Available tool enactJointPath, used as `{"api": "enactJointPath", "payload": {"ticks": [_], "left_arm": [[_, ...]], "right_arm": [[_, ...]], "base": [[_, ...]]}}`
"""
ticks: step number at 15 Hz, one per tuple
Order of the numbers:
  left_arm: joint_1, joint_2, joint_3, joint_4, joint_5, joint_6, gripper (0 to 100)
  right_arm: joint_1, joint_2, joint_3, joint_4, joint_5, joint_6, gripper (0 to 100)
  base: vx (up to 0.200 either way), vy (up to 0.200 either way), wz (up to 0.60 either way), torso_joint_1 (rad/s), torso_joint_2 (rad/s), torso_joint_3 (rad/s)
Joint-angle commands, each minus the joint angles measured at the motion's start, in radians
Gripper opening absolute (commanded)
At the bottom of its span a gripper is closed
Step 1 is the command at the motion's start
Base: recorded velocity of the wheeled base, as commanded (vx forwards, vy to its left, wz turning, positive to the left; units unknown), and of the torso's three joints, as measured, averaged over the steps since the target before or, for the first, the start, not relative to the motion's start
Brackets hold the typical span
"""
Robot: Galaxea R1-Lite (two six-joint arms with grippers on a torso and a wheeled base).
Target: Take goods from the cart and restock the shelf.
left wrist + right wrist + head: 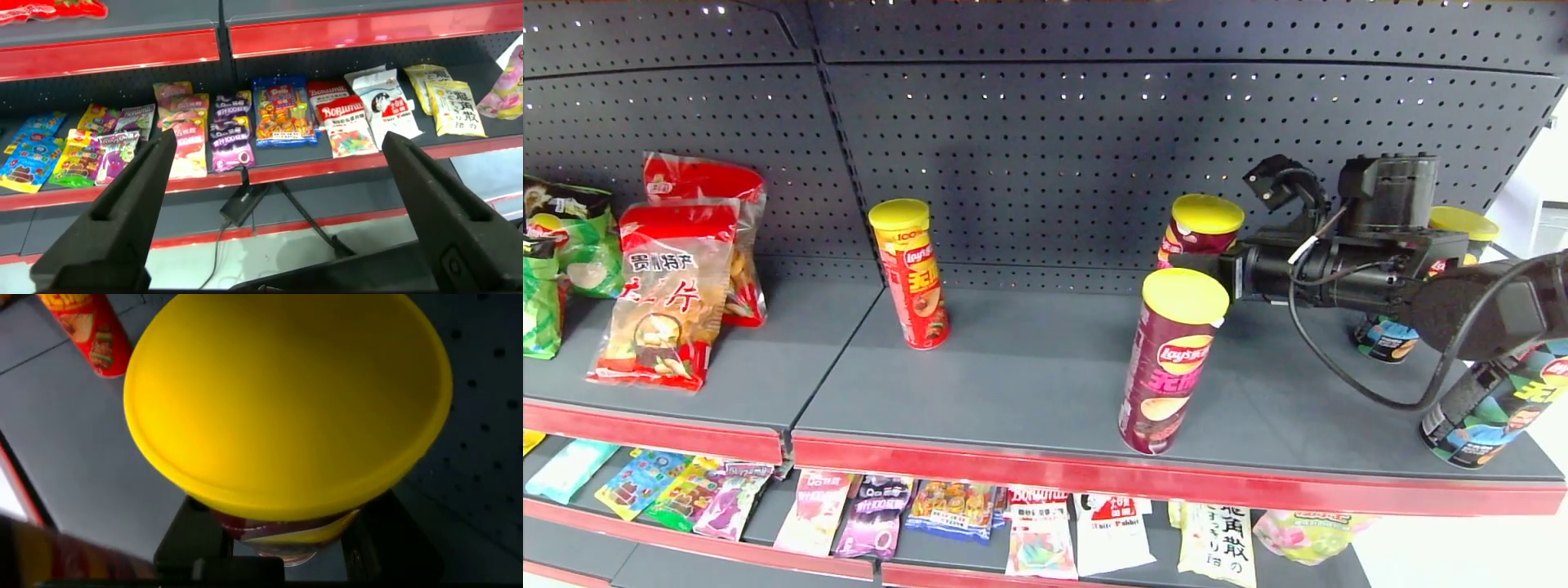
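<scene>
On the grey shelf [1029,384] my right gripper [1191,263] comes in from the right, shut on a maroon chip can with a yellow lid [1202,229] that stands near the pegboard back. In the right wrist view that can's lid [286,400] looms large, with the dark fingers [184,547] at either side of the body below it. A second maroon can [1172,359] stands upright just in front, near the shelf's red edge. A red can [911,273] stands further left. My left gripper [278,212] is wide open and holds nothing, facing the lower shelf of snack packets [282,114].
Black and teal cans [1486,408] stand at the shelf's right end, under and behind my right arm. Bagged snacks [670,302] fill the left shelf section. Bare shelf lies between the red can and the maroon cans. A cable [245,204] lies on the floor below.
</scene>
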Motion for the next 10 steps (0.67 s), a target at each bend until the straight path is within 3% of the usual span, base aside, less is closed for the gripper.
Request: {"api": "enactJointPath", "payload": {"ticks": [1, 10], "left_arm": [[0.001, 0.001, 0.0, 0.0, 0.001, -0.001, 100], [0.001, 0.001, 0.0, 0.0, 0.001, -0.001, 100]], "right_arm": [[0.004, 0.026, -0.012, -0.002, 0.0, 0.0, 0], [0.01, 0.029, 0.007, -0.004, -0.003, -0.003, 0]], "base": [[0.0, 0.0, 0.0, 0.0, 0.0, 0.0], [0.0, 0.0, 0.0, 0.0, 0.0, 0.0]]}}
